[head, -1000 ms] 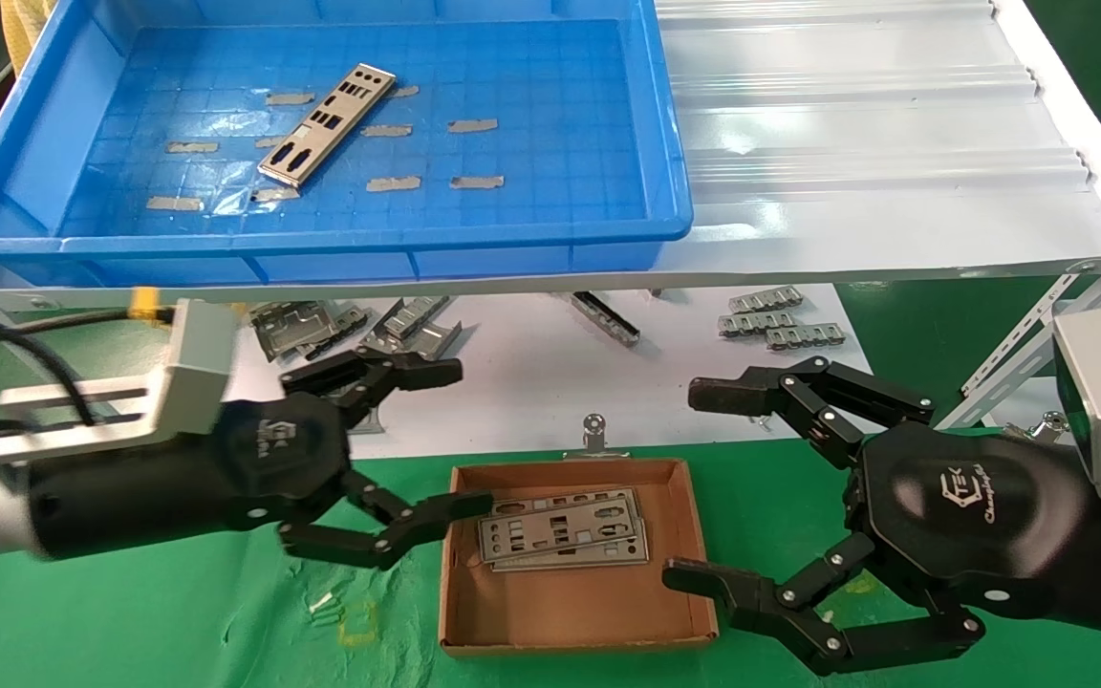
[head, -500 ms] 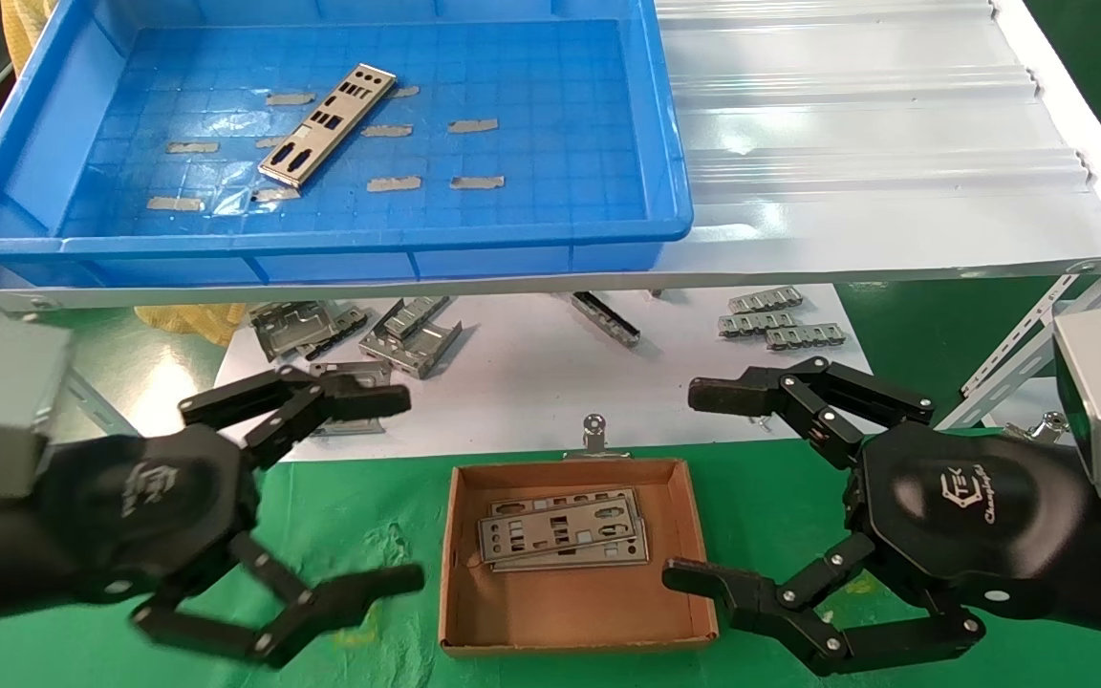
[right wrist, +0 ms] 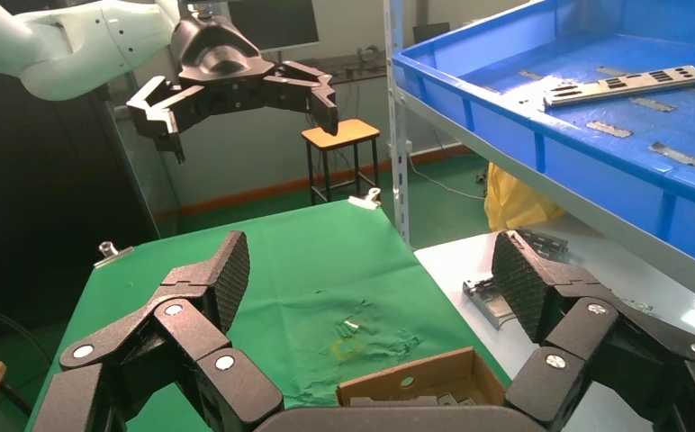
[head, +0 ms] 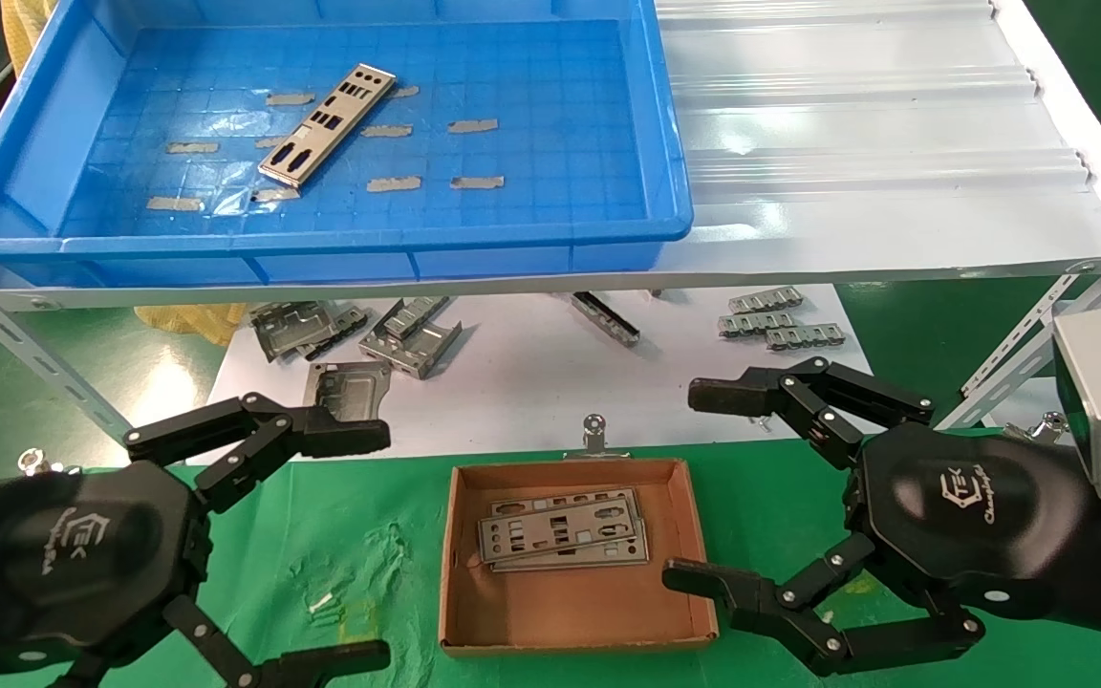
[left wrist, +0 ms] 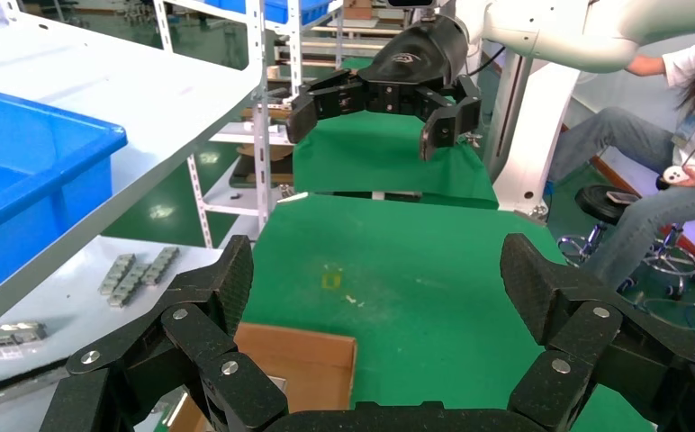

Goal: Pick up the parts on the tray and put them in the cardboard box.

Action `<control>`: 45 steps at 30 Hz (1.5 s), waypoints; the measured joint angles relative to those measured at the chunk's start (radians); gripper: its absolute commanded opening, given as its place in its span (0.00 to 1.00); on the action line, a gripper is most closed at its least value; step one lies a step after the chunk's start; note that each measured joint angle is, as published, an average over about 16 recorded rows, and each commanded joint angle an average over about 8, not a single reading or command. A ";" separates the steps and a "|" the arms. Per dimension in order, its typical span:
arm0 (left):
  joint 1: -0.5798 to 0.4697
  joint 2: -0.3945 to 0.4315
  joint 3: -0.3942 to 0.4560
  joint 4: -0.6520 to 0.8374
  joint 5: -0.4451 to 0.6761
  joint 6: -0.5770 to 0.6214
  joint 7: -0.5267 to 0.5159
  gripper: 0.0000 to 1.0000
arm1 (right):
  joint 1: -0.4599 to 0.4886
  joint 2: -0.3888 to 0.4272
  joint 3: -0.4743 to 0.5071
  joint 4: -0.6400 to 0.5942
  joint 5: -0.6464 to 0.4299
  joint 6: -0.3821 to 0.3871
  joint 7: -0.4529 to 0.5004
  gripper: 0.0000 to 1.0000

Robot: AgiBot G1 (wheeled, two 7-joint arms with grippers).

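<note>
**One plate left in the tray, a small stack in the box**

The white ribbed shelf (head: pixel 875 143) spans the back of the scene and carries the blue tray (head: pixel 665 172) on its left part. On the tray's grid floor one silver-grey part (head: pixel 326 124) lies diagonally among grey tape strips (head: pixel 474 125).

Under the shelf, a white board (head: pixel 531 382) holds bent grey brackets (head: pixel 412 334) and a few small metal pieces.

In front, on the green cloth (head: pixel 369 554), sits the cardboard box (head: pixel 570 621). Inside it, overlapping plates (head: pixel 560 530) lie flat, slightly askew, in the half nearer the shelf; the rest of its floor is bare cardboard.

The left gripper (head: pixel 359 545) hovers over the cloth just left of the box, jaws spread wide and holding nothing. The right gripper (head: pixel 694 487) hangs at the box's right side, likewise wide open and empty, its lower finger near the box's front right corner.
</note>
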 measured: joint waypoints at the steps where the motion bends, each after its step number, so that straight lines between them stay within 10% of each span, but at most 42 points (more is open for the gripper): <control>1: 0.000 0.000 0.000 0.001 0.000 0.000 0.001 1.00 | 0.000 0.000 0.000 0.000 0.000 0.000 0.000 1.00; 45: -0.012 0.016 0.013 0.026 0.012 -0.005 0.008 1.00 | 0.000 0.000 0.000 0.000 0.000 0.000 0.000 1.00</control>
